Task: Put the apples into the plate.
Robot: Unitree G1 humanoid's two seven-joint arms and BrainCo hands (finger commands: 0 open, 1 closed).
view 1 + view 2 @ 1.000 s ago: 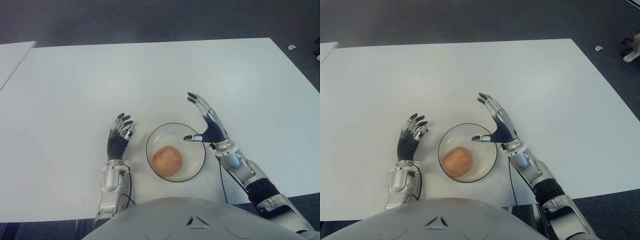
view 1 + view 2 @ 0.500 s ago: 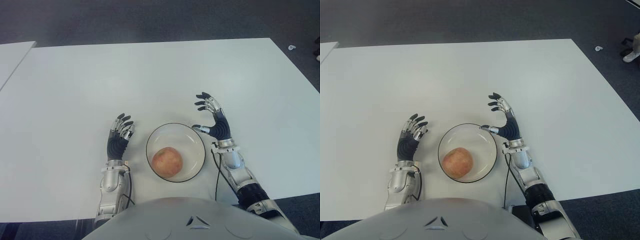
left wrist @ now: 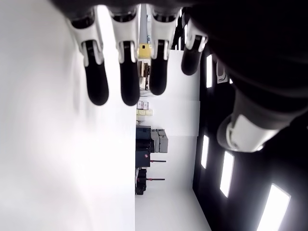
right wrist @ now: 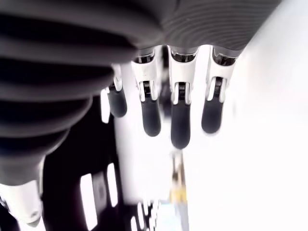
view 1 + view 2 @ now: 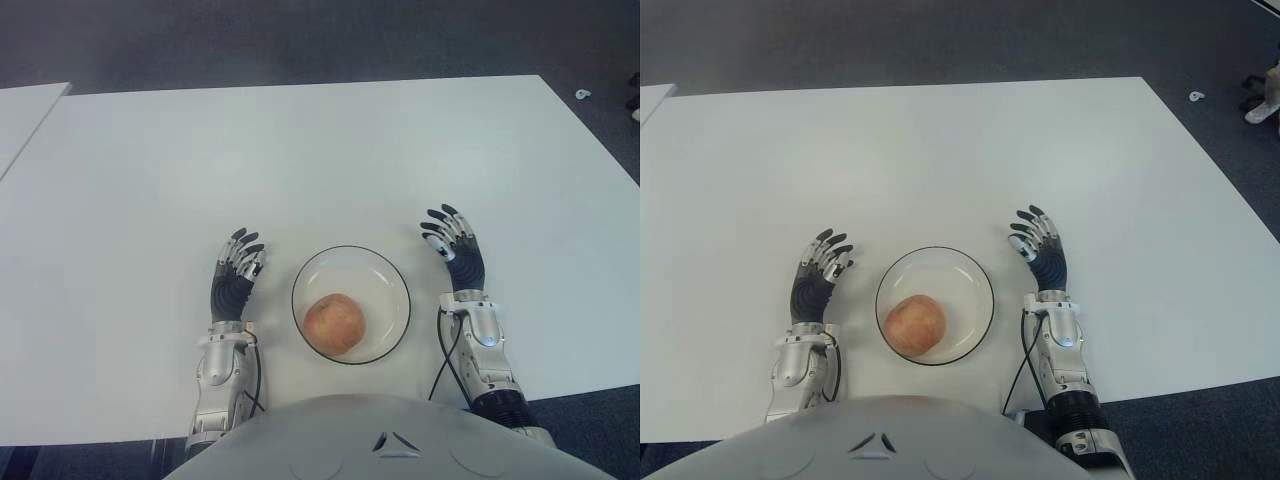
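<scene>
Pulling back from over the dish, the right hand (image 5: 455, 255) now sits beside its right edge, fingers stretched out, holding nothing. One round reddish-yellow apple (image 5: 334, 323) lies inside the clear glass plate (image 5: 383, 270), between both hands. Just left, the left hand (image 5: 236, 278) waits, fingers spread and empty too.

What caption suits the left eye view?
An apple sits in the glass plate, open left hand and right hand on either side.
</scene>
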